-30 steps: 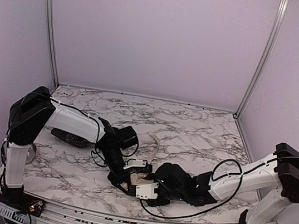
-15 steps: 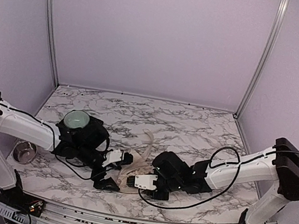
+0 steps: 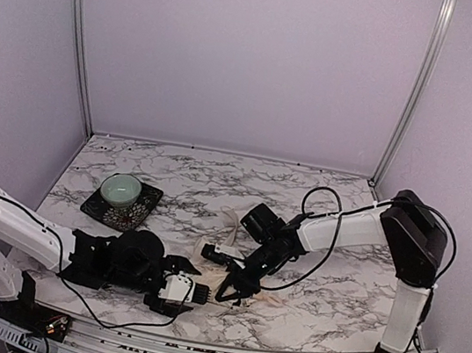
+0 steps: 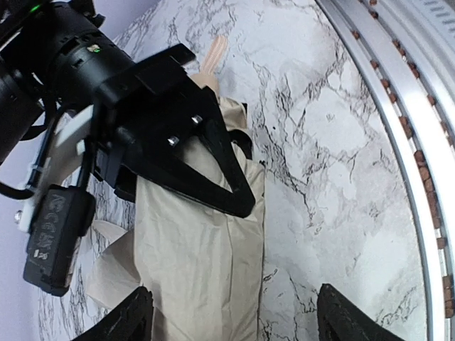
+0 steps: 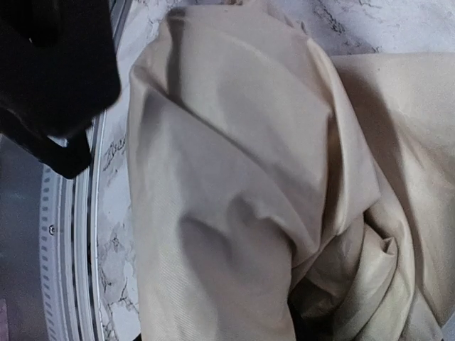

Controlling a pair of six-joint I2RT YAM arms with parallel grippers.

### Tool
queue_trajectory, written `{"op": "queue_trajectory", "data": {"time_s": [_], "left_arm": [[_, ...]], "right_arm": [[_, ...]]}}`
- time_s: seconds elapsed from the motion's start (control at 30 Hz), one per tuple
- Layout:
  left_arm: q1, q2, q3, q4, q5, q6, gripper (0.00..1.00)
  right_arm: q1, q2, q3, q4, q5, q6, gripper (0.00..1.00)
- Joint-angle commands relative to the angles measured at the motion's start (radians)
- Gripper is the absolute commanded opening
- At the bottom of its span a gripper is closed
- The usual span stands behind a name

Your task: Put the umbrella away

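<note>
Marble tabletop (image 3: 329, 208): near centre lies the crumpled cream umbrella (image 4: 206, 263), left fingers (image 4: 135, 316) spread open over it. Right fingers (image 4: 213, 167) rest on the fabric; cloth hides whether they grip. Far left, a bowl (image 3: 121, 188) sits on a plate (image 3: 146, 208).

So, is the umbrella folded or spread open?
Folded down but loose: the umbrella lies as slack, bunched cream fabric on the table. Whether it is tied shut: cannot tell.

Top view high, facing down; both wrist views close on umbrella (image 5: 234, 177).
</note>
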Motion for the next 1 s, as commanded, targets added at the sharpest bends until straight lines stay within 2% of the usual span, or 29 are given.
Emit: {"op": "queue_trajectory", "data": {"time_s": [0.0,0.1,0.23,0.3,0.37,0.4,0.47,0.57,0.63,0.7,0.8,0.97], "left_arm": [[-0.009,0.121,0.084,-0.025,-0.117,0.061,0.86],[-0.008,0.21,0.134,-0.083,-0.132,0.061,0.9],[-0.003,0.31,0.19,-0.122,-0.214,0.042,0.89],[0.004,0.336,0.205,-0.163,-0.209,0.038,0.8],[0.011,0.342,0.217,-0.22,-0.161,0.022,0.59],[0.015,0.339,0.22,-0.248,-0.133,0.013,0.52],[0.027,0.342,0.238,-0.315,-0.073,-0.012,0.46],[0.071,0.368,0.307,-0.46,0.054,-0.061,0.34],[0.096,0.38,0.337,-0.516,0.128,-0.085,0.29],[0.112,0.385,0.342,-0.542,0.18,-0.104,0.26],[0.129,0.406,0.362,-0.597,0.244,-0.136,0.24],[0.168,0.504,0.429,-0.721,0.395,-0.177,0.26]], "right_arm": [[-0.012,0.114,-0.001,-0.162,-0.138,0.066,0.18],[-0.029,0.148,0.013,-0.15,-0.163,0.069,0.18],[-0.032,0.174,0.041,-0.169,-0.199,0.021,0.18],[-0.038,0.175,0.051,-0.179,-0.211,0.005,0.19],[-0.04,0.164,0.056,-0.176,-0.211,0.005,0.21],[-0.071,0.149,0.056,-0.168,-0.211,0.01,0.24],[-0.093,0.109,0.052,-0.133,-0.203,0.032,0.33],[-0.119,0.018,0.036,-0.061,-0.175,0.074,0.52],[-0.138,-0.061,0.007,0.006,-0.146,0.105,0.66],[-0.158,-0.146,-0.027,0.055,-0.096,0.129,0.75],[-0.169,-0.282,-0.092,0.11,0.003,0.129,0.8],[-0.153,-0.52,-0.258,0.234,0.216,0.104,0.79]]}}
